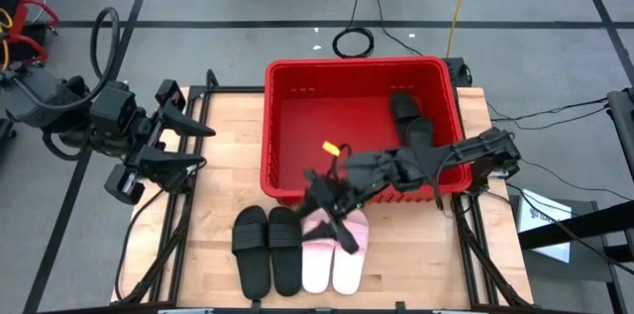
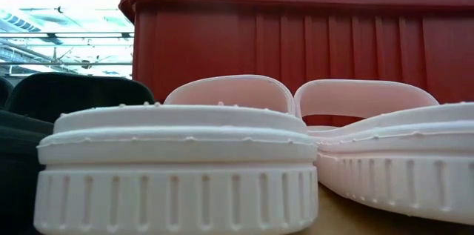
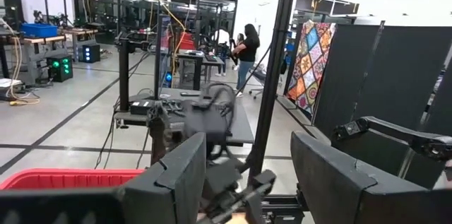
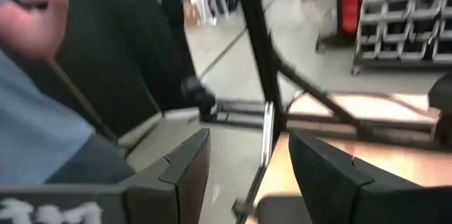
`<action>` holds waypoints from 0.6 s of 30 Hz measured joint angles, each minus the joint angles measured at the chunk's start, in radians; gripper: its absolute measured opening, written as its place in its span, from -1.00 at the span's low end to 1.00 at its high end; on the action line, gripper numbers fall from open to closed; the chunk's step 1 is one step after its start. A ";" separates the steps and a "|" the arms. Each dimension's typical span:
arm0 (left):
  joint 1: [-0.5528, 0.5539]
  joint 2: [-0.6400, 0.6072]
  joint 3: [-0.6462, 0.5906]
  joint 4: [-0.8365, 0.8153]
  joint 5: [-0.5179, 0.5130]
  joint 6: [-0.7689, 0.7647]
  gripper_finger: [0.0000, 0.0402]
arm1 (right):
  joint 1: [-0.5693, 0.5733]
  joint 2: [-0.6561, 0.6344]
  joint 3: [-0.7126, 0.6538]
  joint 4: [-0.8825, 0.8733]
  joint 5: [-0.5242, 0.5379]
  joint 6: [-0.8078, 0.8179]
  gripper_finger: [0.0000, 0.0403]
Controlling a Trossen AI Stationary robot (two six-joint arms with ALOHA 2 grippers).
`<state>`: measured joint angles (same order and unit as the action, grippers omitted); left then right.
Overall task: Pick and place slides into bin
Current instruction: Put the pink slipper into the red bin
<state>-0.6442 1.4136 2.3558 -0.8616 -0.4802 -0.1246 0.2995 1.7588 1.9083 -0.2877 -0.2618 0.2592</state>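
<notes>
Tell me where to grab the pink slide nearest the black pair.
Take that pink slide by its wide strap, coming straight down from above. It lies sole-down, strap arched up at the bin-side end. Black slide and the other pink slide flank its sides, so pinch the strap front-to-back.

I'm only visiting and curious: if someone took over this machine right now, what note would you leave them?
Left gripper: fingers open, empty, waiting over the table's left side.
Right gripper: fingers open, holding nothing, above the pink slides by the bin's front wall.
Done: a black slide lies inside the red bin.
Left: two black slides and the pink pair, side by side on the table.
</notes>
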 joint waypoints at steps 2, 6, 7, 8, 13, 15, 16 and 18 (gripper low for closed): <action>-0.005 0.000 0.000 0.000 -0.015 0.000 0.02 | 0.016 -0.001 0.000 -0.047 0.009 -0.003 -0.09; -0.007 0.000 0.000 0.000 -0.022 -0.001 0.02 | 0.039 -0.001 0.000 -0.156 0.038 -0.010 -0.09; -0.007 0.000 0.000 0.000 -0.022 -0.001 0.02 | 0.045 -0.001 0.000 -0.179 0.059 -0.010 -0.09; -0.007 0.000 0.000 0.000 -0.023 -0.001 0.02 | 0.051 -0.001 0.000 -0.199 0.079 -0.012 -0.09; -0.007 0.000 0.000 -0.001 -0.023 -0.009 0.02 | 0.086 -0.002 0.000 -0.307 0.163 -0.034 -0.09; -0.007 0.000 0.000 -0.005 -0.023 -0.008 0.02 | 0.100 -0.002 0.000 -0.357 0.210 -0.042 -0.09; -0.007 0.000 0.000 -0.008 -0.023 -0.007 0.02 | 0.107 -0.002 0.000 -0.382 0.232 -0.044 -0.09; -0.007 0.000 0.000 -0.010 -0.023 0.001 0.02 | 0.121 -0.002 0.000 -0.426 0.265 -0.037 -0.09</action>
<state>-0.6510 1.4136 2.3558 -0.8719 -0.5028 -0.1238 0.4208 1.7573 1.9083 -0.7141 0.0032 0.2222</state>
